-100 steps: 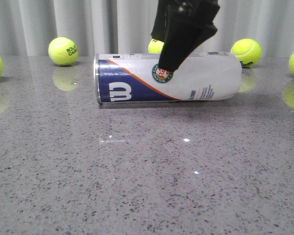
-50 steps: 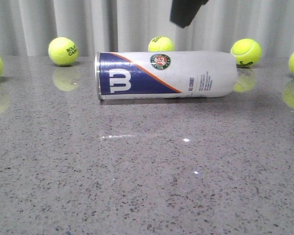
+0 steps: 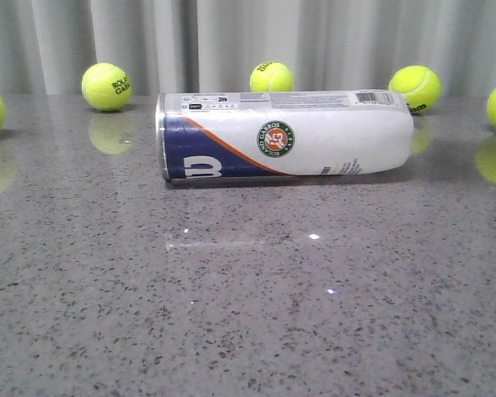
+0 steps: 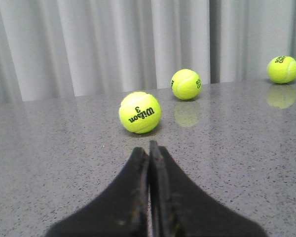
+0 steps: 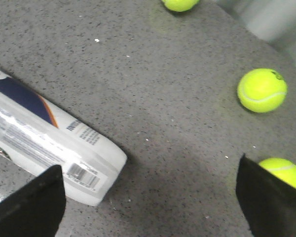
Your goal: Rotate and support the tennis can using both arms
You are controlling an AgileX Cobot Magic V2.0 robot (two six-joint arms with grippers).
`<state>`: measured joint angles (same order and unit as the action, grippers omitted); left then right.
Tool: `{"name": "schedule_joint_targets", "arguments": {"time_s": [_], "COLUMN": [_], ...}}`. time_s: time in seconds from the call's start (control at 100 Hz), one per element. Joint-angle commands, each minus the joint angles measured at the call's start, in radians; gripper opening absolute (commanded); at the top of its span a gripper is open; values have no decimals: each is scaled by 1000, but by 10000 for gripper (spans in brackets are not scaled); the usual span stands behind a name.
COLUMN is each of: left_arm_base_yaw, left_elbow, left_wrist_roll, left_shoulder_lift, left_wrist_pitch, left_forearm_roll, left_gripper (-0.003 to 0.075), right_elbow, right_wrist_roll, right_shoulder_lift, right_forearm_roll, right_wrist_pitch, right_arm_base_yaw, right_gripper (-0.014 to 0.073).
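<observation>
On the speckled grey stone table point(image 3: 248, 322), near its middle, the long clear-plastic tennis can with the white and navy Wilson label point(image 3: 285, 136) lies on its side, metal rim toward my left, round red-green logo facing me and the barcode strip turned up along the top. I judge that as a can part-way through its roll, resting free, since nothing touches it in the front view — neither arm shows there at all. My left gripper point(image 4: 149, 153) sits low over the table with its two dark fingers pressed flat together, empty, looking past the can's area toward a yellow Wilson tennis ball point(image 4: 140, 112) just ahead of its tips. My right gripper point(image 5: 148, 195) hangs above the can's plain closed end with its fingers spread wide, one dark pad point(image 5: 27, 202) over the can's label and the other point(image 5: 271, 200) well apart near a ball — lifting away, I think, with the can off to one side. Other yellow tennis balls ring the scene: several along the back by the pale curtain point(image 3: 231, 37), one point(image 3: 416, 88) just behind the can's closed end. That one could get nudged if the can rolls back; the near side is free of objects.
</observation>
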<state>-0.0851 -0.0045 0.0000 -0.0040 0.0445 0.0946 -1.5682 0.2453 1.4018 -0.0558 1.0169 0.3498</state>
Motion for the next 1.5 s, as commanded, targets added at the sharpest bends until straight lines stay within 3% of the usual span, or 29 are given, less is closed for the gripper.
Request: {"name": "schedule_joint_targets", "arguments": {"time_s": [0.0, 0.39, 0.92, 1.14, 1.26, 1.49], "left_arm_base_yaw": [2, 2, 2, 2, 2, 2], "left_elbow": [48, 48, 48, 48, 48, 48], "left_wrist_roll": [-10, -10, -10, -10, -10, -10], "left_shoulder_lift": [-38, -38, -38, -38, -38, -38], "left_wrist_pitch": [-82, -82, -82, -82, -82, -83], "left_forearm_roll": [-8, -8, -8, -8, -8, -8], "left_gripper": [-21, -21, -21, -21, -21, -21], "right_elbow": [11, 435, 1008, 1087, 1088, 1088], "right_wrist_roll": [-12, -130, -245, -258, -258, -258], "right_shoulder_lift": [-82, -419, -970, -1064, -1064, -1064], "right_forearm_roll": [-18, -18, -17, -17, -17, -17], "right_wrist_pitch": [-57, -299, -731, -740, -746, -760], "right_arm_base_yaw": [-48, -257, -263, -263, -263, -263], "right_gripper": [654, 654, 654, 650, 548, 71]}}
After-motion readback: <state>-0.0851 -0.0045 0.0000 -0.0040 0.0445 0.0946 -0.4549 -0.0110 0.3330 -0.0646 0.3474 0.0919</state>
